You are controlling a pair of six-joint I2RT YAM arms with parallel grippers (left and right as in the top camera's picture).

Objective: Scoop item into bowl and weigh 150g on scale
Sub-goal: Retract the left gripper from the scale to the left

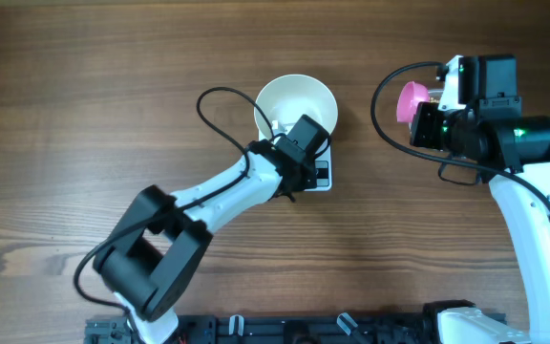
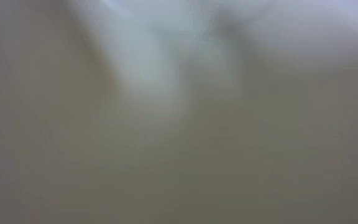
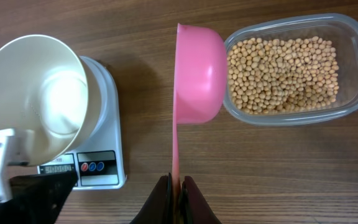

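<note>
The white bowl (image 1: 297,103) rests level on the small white scale (image 1: 321,176). My left gripper (image 1: 287,141) is at the scale's near side and shut. Its own wrist view is only a whitish blur. The right wrist view shows the bowl (image 3: 36,99) empty over the scale (image 3: 107,93). My right gripper (image 3: 178,182) is shut on the thin handle of a pink scoop (image 3: 197,74). The scoop is turned on its side, its rounded back toward the item. The item, beige beans (image 3: 283,71), fills a clear tub (image 3: 353,37) just right of the scoop.
The scale's display and buttons (image 3: 82,167) face the near side. Brown wood table (image 1: 84,115) lies all round. The right arm (image 1: 528,191) stands at the right, with the pink scoop (image 1: 410,100) below its wrist. The left arm (image 1: 179,225) reaches in from the near edge.
</note>
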